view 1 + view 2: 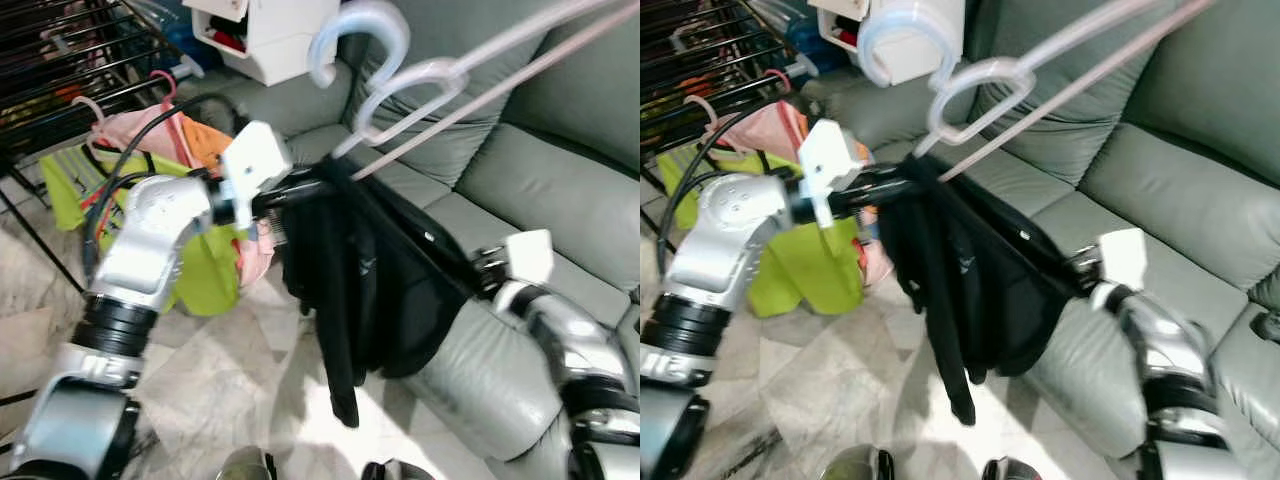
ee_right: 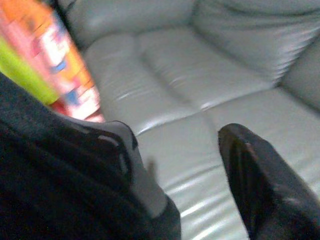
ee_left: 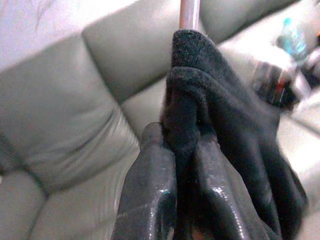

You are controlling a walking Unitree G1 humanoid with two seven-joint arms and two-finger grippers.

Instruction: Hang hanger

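Left gripper clamped on black garment at one end of hanger, held up over grey sofa.

Fingers pinched on a fold of dark knit around the hanger's pale bar, seen close in the left wrist view. Hanger tilted, its clear hook raised above the left arm, long pale bars running up toward the upper right. Garment draped down between the two arms, one sleeve dangling toward the floor. Right gripper at the garment's other edge, jaws spread, one finger clear over the sofa cushion, the other apparently against or under the black cloth, though blur leaves that unsure. Behind the left arm, lime-green T-shirt with pink and orange clothes, beside black drying rack.
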